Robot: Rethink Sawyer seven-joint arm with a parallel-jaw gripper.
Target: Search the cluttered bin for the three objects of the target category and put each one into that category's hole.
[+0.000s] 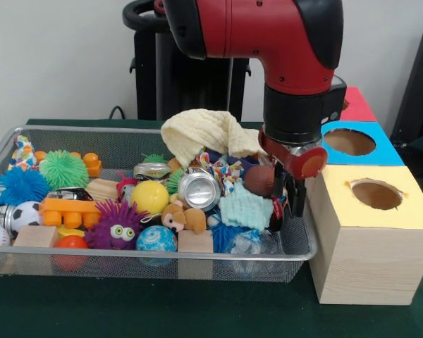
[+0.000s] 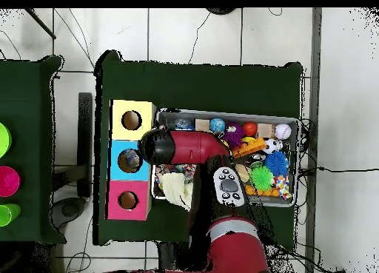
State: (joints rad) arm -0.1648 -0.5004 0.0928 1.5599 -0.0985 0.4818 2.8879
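Note:
The wire mesh bin (image 1: 197,257) is packed with toys and cloths. My gripper (image 1: 289,201) reaches down into its right end, close to the mesh wall and beside a brown ball (image 1: 258,179). A pale yellow cloth (image 1: 206,134) is draped high just left of the wrist. Below it lie a patterned cloth (image 1: 222,169), a crushed silver can (image 1: 198,190) and a mint cloth (image 1: 245,208). In the overhead view the arm's head (image 2: 164,146) covers the gripper and that end of the bin (image 2: 290,122).
Right of the bin stands a wooden box row with holes: yellow (image 1: 376,193), blue (image 1: 349,142), red (image 1: 357,105). Left in the bin lie a yellow ball (image 1: 149,196), a purple fuzzy monster (image 1: 116,227), an orange brick (image 1: 69,210), a soccer ball (image 1: 25,215) and wooden blocks (image 1: 195,241).

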